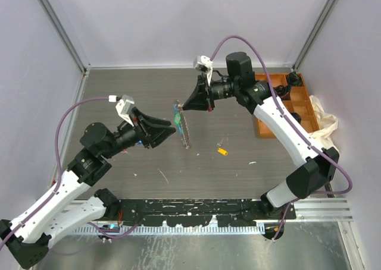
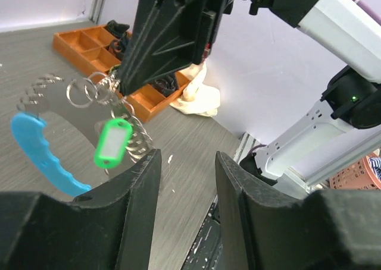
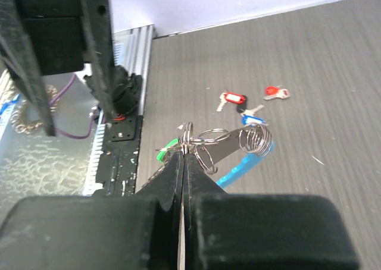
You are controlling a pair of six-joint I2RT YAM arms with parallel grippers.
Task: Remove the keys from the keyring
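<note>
Left claw (image 2: 187, 163) parted, empty, beside keyring (image 2: 59, 103); right claw (image 3: 184, 154) pinched shut on keyring.

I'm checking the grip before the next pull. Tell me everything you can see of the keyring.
The keyring is a silvery-grey curved strip edged with wire coils and small rings, with a light-blue wavy plastic piece at one end. A green tag hangs from it. It is held above the table, pinched at its rings by the shut right gripper. The open left gripper is close beside it.
</note>
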